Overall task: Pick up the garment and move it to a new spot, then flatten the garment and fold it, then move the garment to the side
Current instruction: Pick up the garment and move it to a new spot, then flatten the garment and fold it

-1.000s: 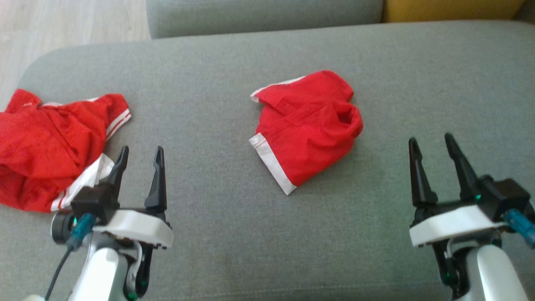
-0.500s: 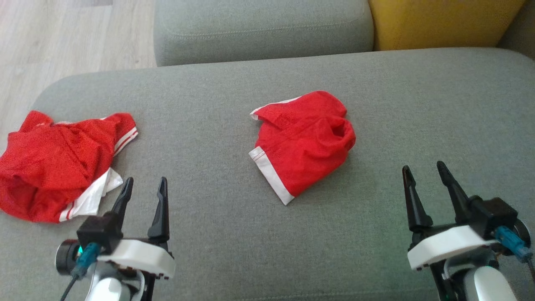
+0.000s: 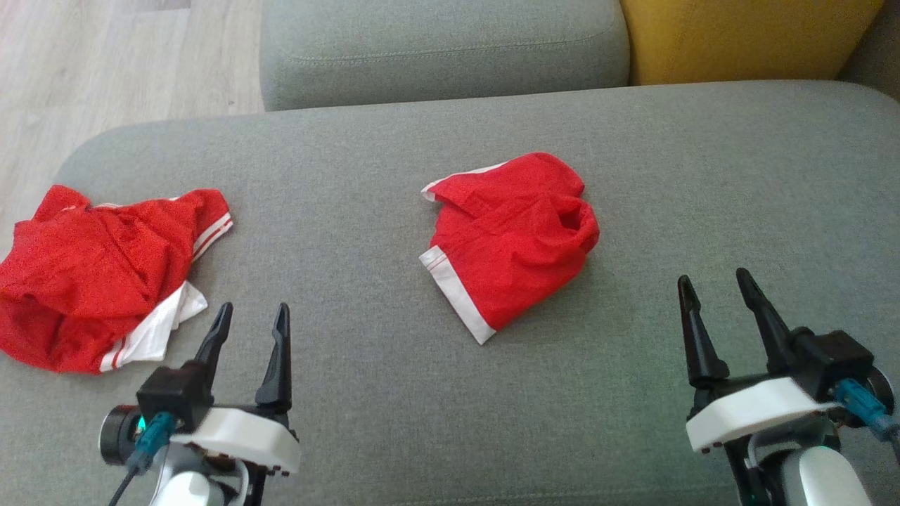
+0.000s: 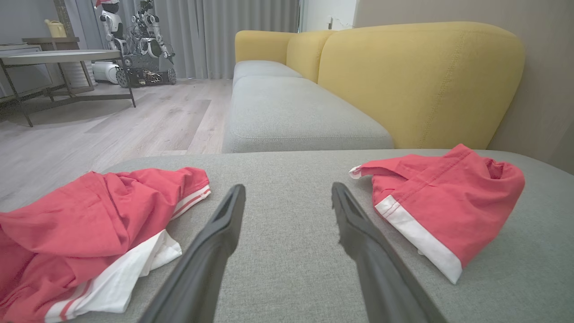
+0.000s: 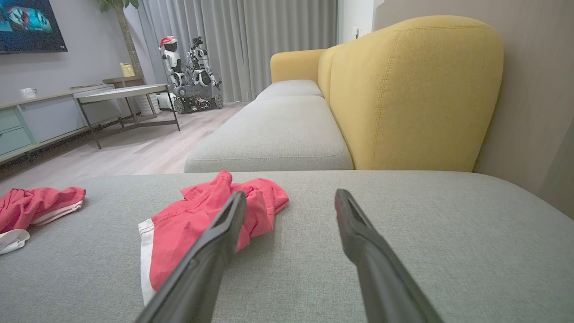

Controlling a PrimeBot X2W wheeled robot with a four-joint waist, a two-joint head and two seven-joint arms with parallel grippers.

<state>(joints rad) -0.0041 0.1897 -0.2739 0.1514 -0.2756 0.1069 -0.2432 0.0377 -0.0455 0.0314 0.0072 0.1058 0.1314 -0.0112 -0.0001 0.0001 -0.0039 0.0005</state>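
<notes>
Left tool [image 3: 253,309], right tool [image 3: 712,277] gape, seemingly flanking garment [image 3: 517,246].

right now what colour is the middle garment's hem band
White band on the red garment; head view.

Head above, wrists low, same cushion [image 3: 351,393]

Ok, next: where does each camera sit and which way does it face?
Head view: high, looking down on the grey cushion; left gripper and right gripper, both open, at the bottom.
Left wrist view: low over the cushion, facing the yellow backrest; own fingers show.
Right wrist view: low, facing likewise; own fingers show.
Shared: all three show the red shorts and the crumpled red garment.
</notes>
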